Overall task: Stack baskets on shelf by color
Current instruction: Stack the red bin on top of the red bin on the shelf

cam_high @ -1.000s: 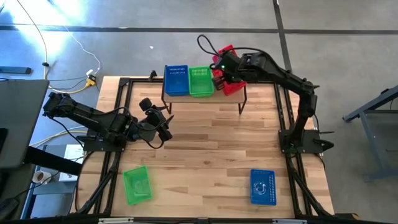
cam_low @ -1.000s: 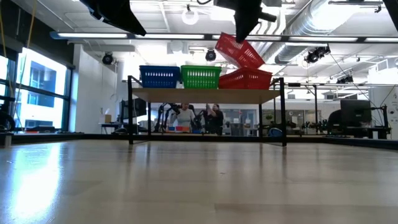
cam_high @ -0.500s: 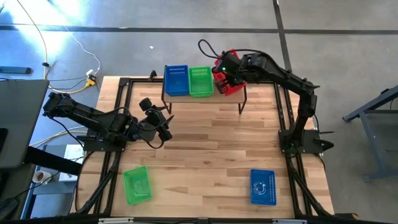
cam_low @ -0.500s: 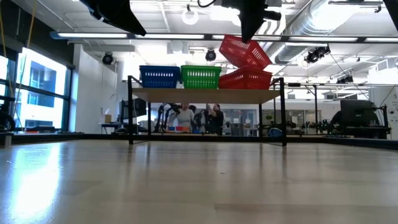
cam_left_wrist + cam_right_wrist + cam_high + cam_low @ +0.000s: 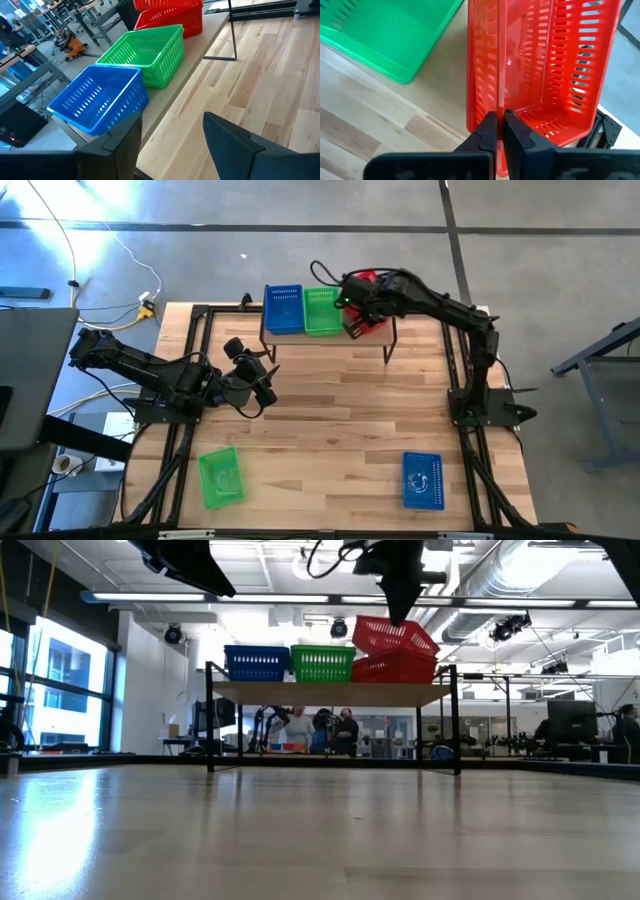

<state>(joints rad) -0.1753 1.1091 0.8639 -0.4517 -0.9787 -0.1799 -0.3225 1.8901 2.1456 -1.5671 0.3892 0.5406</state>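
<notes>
On the shelf (image 5: 330, 692) at the far side stand a blue basket (image 5: 283, 310), a green basket (image 5: 322, 310) and a red basket (image 5: 400, 669) in a row. A second red basket (image 5: 395, 637) sits tilted in the top of the lower red one, with my right gripper (image 5: 499, 125) shut on it from above. My left gripper (image 5: 258, 377) hangs open over the table's left part, nothing between its fingers (image 5: 235, 145); it faces the shelf and its baskets (image 5: 147, 50). My right gripper pinches the rim of the upper red basket's wall (image 5: 500, 106) on the side facing the green basket, one finger inside and one outside. The fingers point steeply down. The basket tilts, its lower part resting in the red basket beneath.
A green basket (image 5: 220, 476) lies on the table near the front left and a blue basket (image 5: 422, 480) near the front right. The middle of the wooden tabletop (image 5: 340, 410) is bare. People and workbenches show in the room behind the shelf.
My right gripper has sunk and tipped more steeply down, drifting toward the front. The upper red basket, held steeply tilted above the lower one before, has come down into it and lies flatter.
</notes>
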